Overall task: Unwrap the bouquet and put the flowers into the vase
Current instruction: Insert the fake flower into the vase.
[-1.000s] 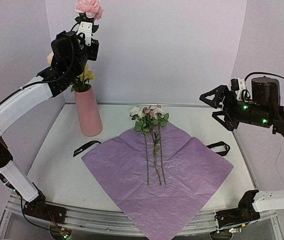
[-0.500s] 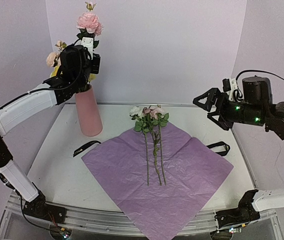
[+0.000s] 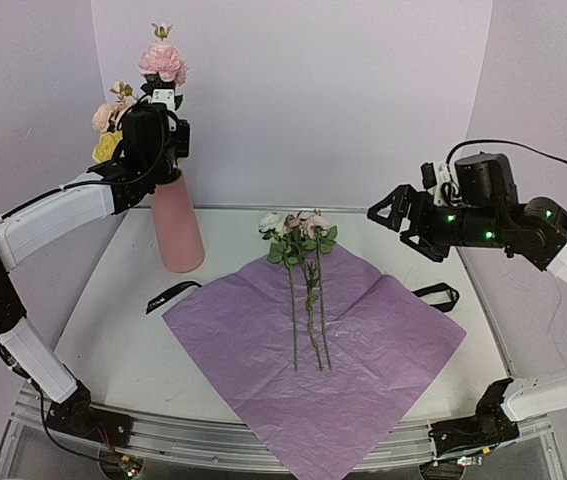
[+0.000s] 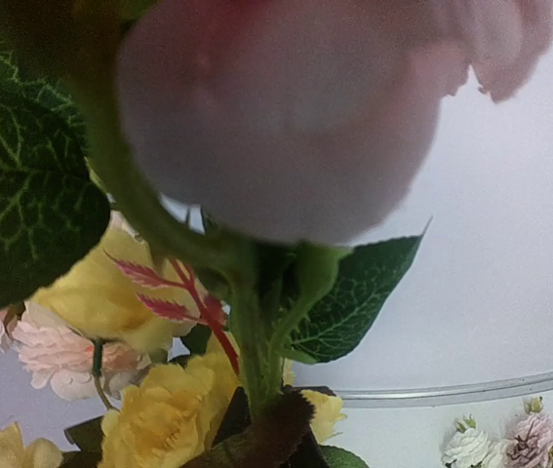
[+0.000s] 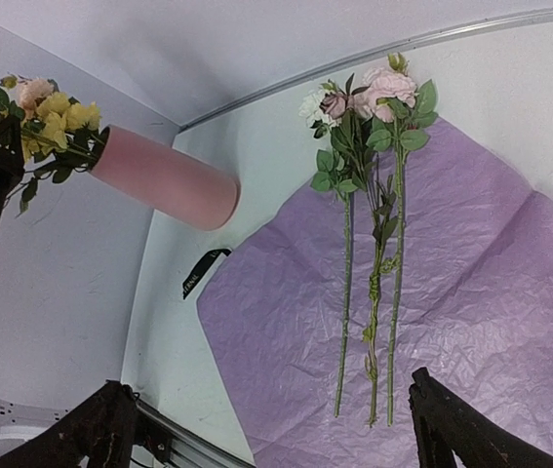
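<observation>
The white table (image 3: 113, 330) carries a crinkled purple paper sheet (image 3: 373, 350), spread flat with one corner pointing at the arm bases and the opposite corner toward the back wall.

The pink vase (image 3: 176, 232) stands upright on the table, well to the left of the sheet and near the back. Yellow and peach blooms (image 3: 106, 135) stick out of its mouth, leaning left.

The right tool (image 3: 388, 222) hangs in the air above the right side of the table, its jaws spread wide and holding nothing. Its wrist camera looks down on the sheet and the vase (image 5: 164, 180).

The left tool (image 3: 164, 100) is above the vase's mouth, closed on the stem of a pink flower (image 3: 163, 62), whose bloom rises above the tool. In the left wrist view that bloom (image 4: 286, 107) fills the top of the picture, with yellow blooms below it.

Three loose flowers (image 3: 308, 290) lie side by side on the sheet, stems pointing toward the arms and their cream and pink heads at its far corner.

A black ribbon (image 3: 171, 296) lies on the table just beside the sheet's left edge. A second black ribbon (image 3: 439, 295) lies at the sheet's right edge.
</observation>
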Robot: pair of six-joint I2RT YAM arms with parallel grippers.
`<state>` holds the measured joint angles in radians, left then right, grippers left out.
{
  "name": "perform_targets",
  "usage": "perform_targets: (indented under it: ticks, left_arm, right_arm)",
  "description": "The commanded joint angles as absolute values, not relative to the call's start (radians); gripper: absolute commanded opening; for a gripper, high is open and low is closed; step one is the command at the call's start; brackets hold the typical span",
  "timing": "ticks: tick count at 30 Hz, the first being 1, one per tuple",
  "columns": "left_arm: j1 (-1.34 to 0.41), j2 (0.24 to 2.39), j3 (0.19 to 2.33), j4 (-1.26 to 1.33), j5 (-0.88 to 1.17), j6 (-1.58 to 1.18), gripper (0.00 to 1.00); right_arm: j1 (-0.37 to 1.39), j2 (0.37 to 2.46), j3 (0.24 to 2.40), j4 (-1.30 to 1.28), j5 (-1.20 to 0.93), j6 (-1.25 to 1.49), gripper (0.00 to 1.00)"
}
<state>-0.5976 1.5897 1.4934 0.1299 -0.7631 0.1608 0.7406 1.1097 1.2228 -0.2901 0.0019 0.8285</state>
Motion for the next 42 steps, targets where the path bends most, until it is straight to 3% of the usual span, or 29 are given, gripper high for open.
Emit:
perform_targets:
  ticks: [1, 13, 18, 22, 42]
  left_arm:
    - [-0.578, 1.6, 1.462, 0.104, -0.782, 0.105, 0.0]
    - [-0.572, 1.607, 1.421, 0.067, -0.741, 0.013, 0.02]
    - [-0.572, 1.592, 1.426, 0.018, -0.706, -0.042, 0.26]
    - [-0.572, 1.576, 1.441, -0.036, -0.698, -0.057, 0.35]
    - [-0.572, 1.439, 1.368, -0.2, -0.613, -0.264, 0.54]
  right_arm:
    - [0.743, 1.139, 1.239, -0.262, -0.014, 0.799, 0.98]
    - [0.742, 1.227, 1.276, -0.262, -0.021, 0.755, 0.98]
    - [0.743, 1.266, 1.261, -0.262, -0.028, 0.733, 0.98]
    - [0.742, 1.296, 1.256, -0.262, -0.035, 0.716, 0.98]
    - [0.743, 1.403, 1.298, -0.262, -0.089, 0.645, 0.98]
